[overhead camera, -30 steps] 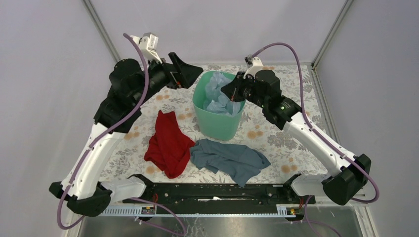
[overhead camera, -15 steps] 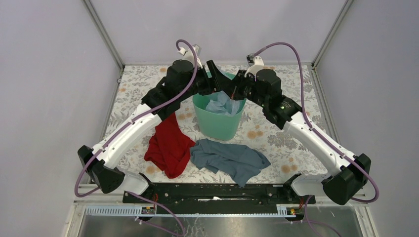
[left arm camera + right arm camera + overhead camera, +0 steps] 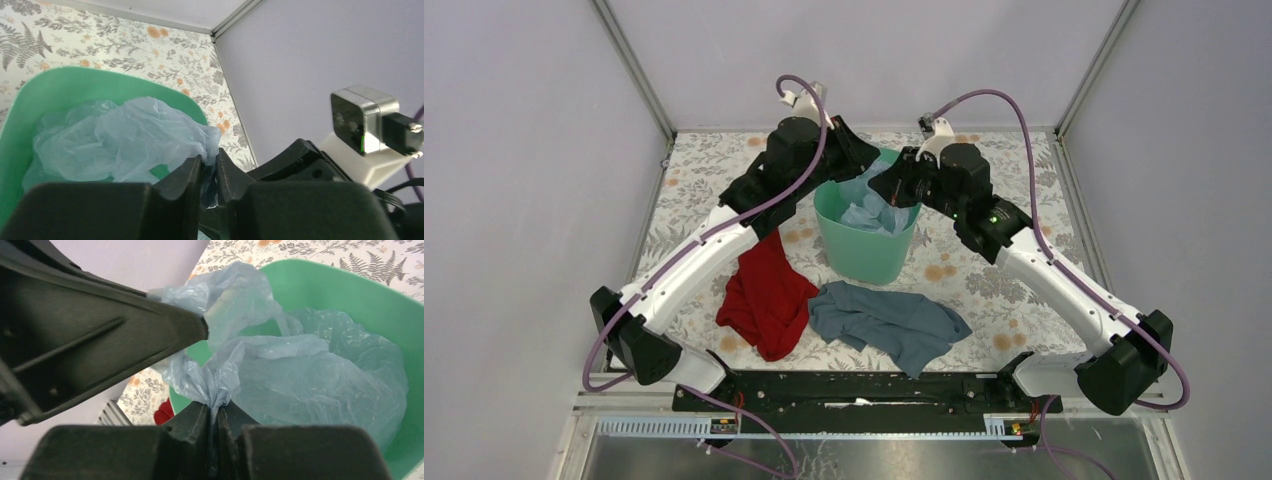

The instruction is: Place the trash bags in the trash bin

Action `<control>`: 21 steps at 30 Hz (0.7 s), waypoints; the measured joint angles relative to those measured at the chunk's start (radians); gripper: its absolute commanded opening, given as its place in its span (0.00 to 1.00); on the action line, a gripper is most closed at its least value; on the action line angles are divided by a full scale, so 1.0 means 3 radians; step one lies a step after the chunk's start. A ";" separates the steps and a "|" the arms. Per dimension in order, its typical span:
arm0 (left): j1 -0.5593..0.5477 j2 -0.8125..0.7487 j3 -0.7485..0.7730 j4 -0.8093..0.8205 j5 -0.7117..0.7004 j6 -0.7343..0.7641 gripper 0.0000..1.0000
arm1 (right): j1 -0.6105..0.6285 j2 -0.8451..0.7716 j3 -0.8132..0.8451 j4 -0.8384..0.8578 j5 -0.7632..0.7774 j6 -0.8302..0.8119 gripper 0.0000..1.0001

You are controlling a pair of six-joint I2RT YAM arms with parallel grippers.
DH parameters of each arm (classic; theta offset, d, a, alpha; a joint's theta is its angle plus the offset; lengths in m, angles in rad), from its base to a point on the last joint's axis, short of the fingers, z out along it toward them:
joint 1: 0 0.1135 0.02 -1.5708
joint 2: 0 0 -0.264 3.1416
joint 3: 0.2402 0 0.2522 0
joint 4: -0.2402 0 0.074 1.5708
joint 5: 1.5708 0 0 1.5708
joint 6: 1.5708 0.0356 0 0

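Note:
The mint-green trash bin [image 3: 864, 250] stands upright at the table's middle back. The pale-blue trash bag [image 3: 864, 212] lies crumpled inside it, one fold rising above the rim. My left gripper [image 3: 862, 168] hangs over the bin's far left rim. In the left wrist view its jaws [image 3: 209, 167] pinch an edge of the bag [image 3: 125, 135] above the bin [image 3: 60, 85]. My right gripper [image 3: 892, 190] is over the right rim. In the right wrist view it [image 3: 214, 412] is shut on a twisted fold of the bag [image 3: 310, 370], with the bin [image 3: 350, 295] beneath.
A red cloth [image 3: 764, 290] lies on the floral table left of the bin. A grey-blue cloth [image 3: 889, 320] lies in front of it. The two grippers are very close together over the bin; the left finger [image 3: 125, 335] fills the right wrist view's upper left.
The left arm swung from the back left to above the bin, and its jaws closed on the bag's raised edge. The right gripper kept its hold and barely moved.

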 measured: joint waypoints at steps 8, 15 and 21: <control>0.0144 0.0032 0.0023 -0.0206 0.0188 0.0408 0.00 | 0.0000 -0.0145 0.0000 -0.0409 0.0076 -0.0336 0.76; 0.0426 -0.0181 0.0023 -0.0296 0.0638 0.0586 0.00 | 0.0000 -0.0455 0.0001 -0.0744 0.0240 -0.0584 0.81; 0.0473 -0.0381 0.0022 -0.0351 0.0847 0.0664 0.00 | 0.0000 -0.0488 0.0000 -0.0844 0.0389 -0.0626 0.56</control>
